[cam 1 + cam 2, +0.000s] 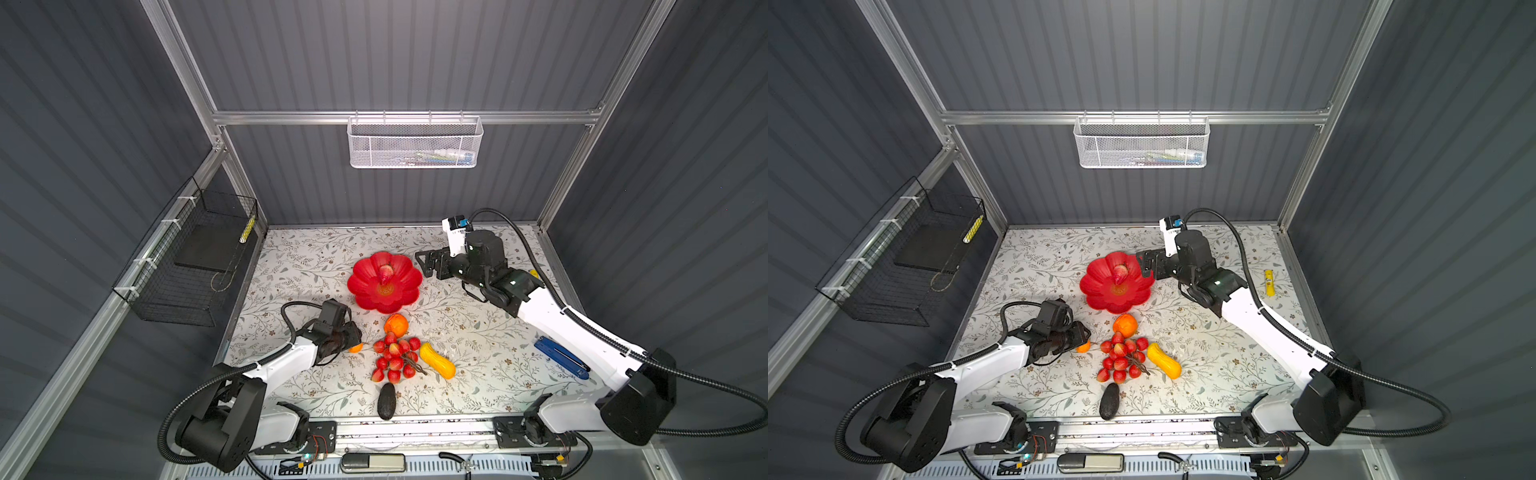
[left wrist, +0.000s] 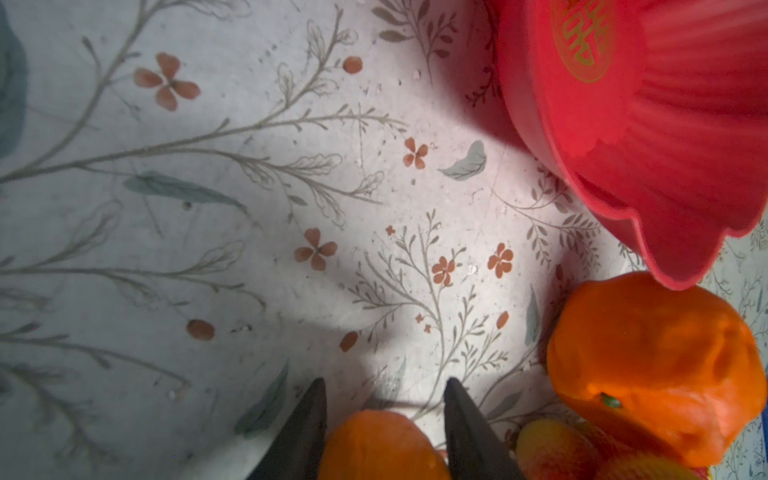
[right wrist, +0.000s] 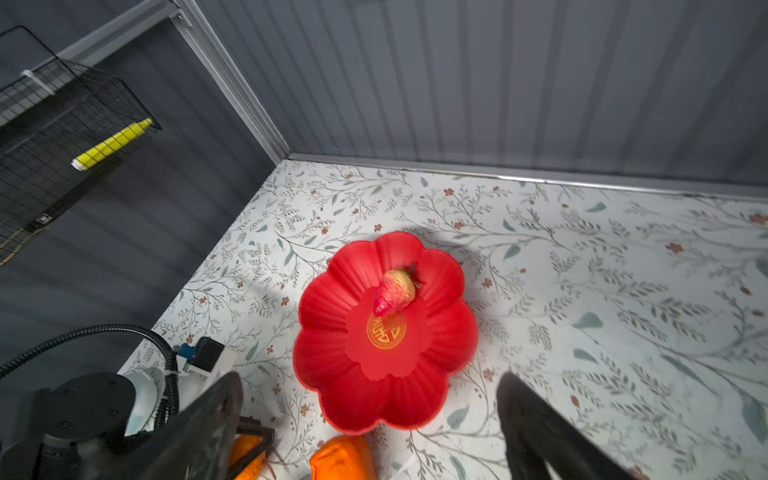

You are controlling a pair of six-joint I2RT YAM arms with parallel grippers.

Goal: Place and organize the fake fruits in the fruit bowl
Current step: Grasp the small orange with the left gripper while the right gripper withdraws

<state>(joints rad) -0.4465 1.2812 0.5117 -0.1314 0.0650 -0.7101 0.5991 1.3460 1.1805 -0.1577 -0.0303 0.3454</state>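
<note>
**Left gripper [image 2: 385, 380] on small orange [image 2: 382, 444]**

Jaws closed against both sides of the small orange, left of table [image 1: 478, 345] centre. Fruit bowl [image 1: 360, 286] sits mid-table toward the rear edge, holding the red-yellow pointed fruit [image 1: 385, 272]. Toward the front edge: big orange [image 1: 396, 325], red grape bunch [image 1: 395, 359], yellow oblong fruit [image 1: 437, 360], dark avocado [image 1: 386, 401] nearest that edge. Right gripper [image 1: 423, 264]: jaws wide apart, empty, raised high above the table.
</note>
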